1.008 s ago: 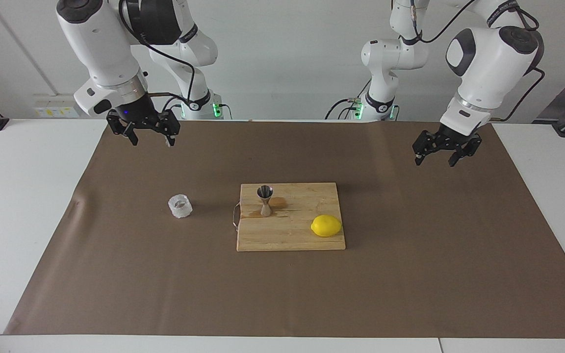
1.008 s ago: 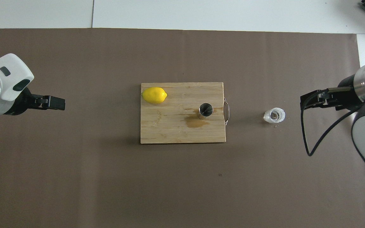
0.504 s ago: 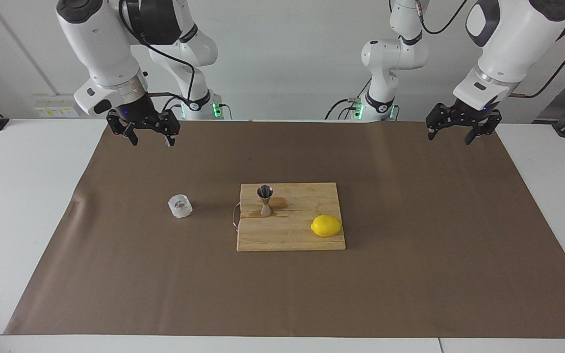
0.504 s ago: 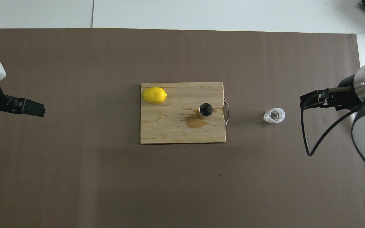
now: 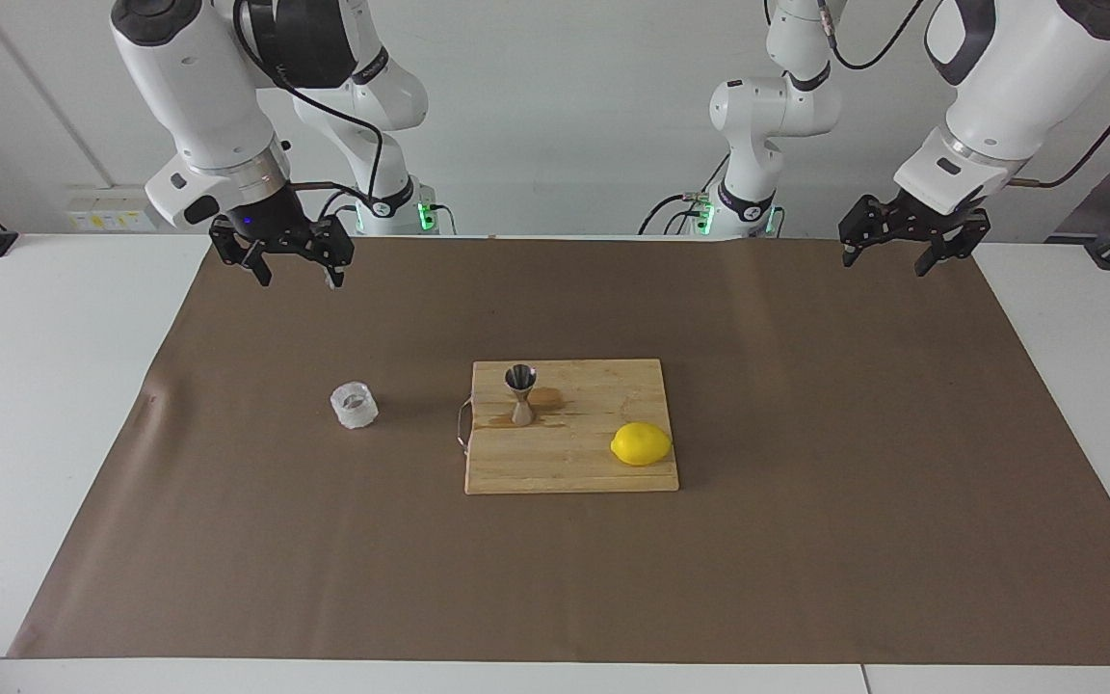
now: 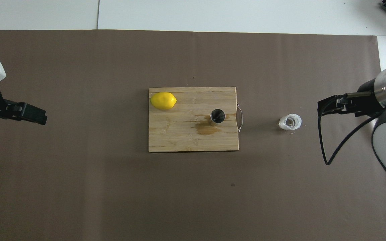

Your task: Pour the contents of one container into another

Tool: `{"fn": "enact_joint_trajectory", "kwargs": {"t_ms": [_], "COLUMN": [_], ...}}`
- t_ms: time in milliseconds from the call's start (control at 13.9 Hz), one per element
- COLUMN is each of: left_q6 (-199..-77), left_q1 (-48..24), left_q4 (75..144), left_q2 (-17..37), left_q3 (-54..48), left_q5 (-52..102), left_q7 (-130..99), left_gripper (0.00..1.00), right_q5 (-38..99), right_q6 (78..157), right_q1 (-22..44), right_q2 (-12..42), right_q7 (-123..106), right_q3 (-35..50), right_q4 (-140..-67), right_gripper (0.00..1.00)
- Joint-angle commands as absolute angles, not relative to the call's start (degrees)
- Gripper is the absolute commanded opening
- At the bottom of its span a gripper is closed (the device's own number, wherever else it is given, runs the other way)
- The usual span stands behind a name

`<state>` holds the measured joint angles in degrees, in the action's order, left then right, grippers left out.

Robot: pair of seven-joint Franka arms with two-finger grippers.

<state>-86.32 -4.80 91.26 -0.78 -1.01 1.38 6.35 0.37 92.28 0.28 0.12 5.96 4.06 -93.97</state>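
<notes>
The left gripper (image 5: 909, 249) has just gone up and back toward its own end of the table. A moment ago it hung lower, out over the brown mat (image 5: 806, 540). Now it sits high over the mat's edge near the left arm's base, with its fingers spread wide and nothing in them. The right gripper (image 5: 296, 265) has not moved at all. It hangs over the mat at the right arm's end, and its fingers are spread and empty too. The little glass cup (image 5: 355, 405) stands upright on the mat, toward the right arm's end, well apart from both grippers. The shiny steel jigger (image 5: 520, 393) stands upright on the wooden board (image 5: 565, 463) in the middle of the table. There is a wet brown stain on the board right by the jigger's foot. A yellow lemon (image 5: 642, 443) lies on the board too, toward the left arm's end. No gripper is touching anything. With both arms pulled away and a spill by the jigger, it looks like the pouring is over and the arms are resting, though I cannot see whether the jigger has anything inside.
</notes>
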Motion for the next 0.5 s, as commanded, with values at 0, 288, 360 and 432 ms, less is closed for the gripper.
{"fn": "enact_joint_trajectory", "kwargs": {"t_ms": [0,288,360,432], "left_q6": [-87.61,-86.83,-87.10,-87.27], "left_q1": [-3.87,-3.25,-3.16,-3.16], "left_q4": [91.67,92.63,92.29,91.59], "left_q2": [-1.14,-2.02,-1.93,-1.67], "left_q3": [-1.06,-1.05,-1.05,-1.05], "left_q5": [0.27,0.18,0.18,0.18], "left_q7": [6.77,5.89,5.63,4.75], "left_gripper": [1.00,1.00,1.00,1.00], "right_q5": [1.85,1.85,1.93,1.93], "right_q6": [91.58,91.58,91.41,91.06], "right_q1": [-1.32,-0.62,-0.53,-0.53], "right_q2": [0.44,0.35,0.35,0.26], "right_q7": [4.48,4.48,4.48,4.57], "right_q3": [4.66,4.75,4.83,4.83], "right_q4": [-93.43,-93.34,-93.43,-93.51], "right_gripper": [1.00,1.00,1.00,1.00]}}
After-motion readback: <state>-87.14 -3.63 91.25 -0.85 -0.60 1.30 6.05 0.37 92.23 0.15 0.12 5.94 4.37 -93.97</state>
